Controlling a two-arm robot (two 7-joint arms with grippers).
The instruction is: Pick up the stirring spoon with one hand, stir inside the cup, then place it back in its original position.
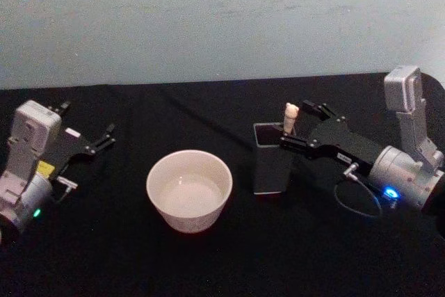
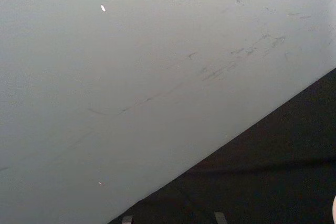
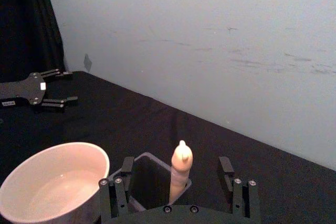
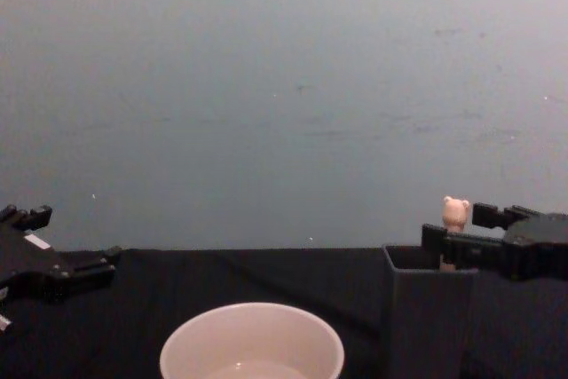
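The stirring spoon (image 1: 290,116) stands upright in a dark grey square holder (image 1: 271,165); its beige handle and bear head (image 4: 456,211) poke out above the rim, and the bowl is hidden inside. My right gripper (image 1: 295,124) is open at handle height, one finger on each side of the spoon (image 3: 180,170), with gaps to both fingers (image 3: 226,167). The cream-white cup (image 1: 188,190) sits left of the holder, and its inside looks pale and glossy. My left gripper (image 1: 90,135) rests open at the far left, away from the cup.
A black cloth covers the table (image 1: 229,262), and a pale wall (image 1: 222,19) rises behind its far edge. Between cup and holder is a narrow gap. A dark curtain (image 3: 26,19) hangs at the wall's end beyond the left gripper (image 3: 50,90).
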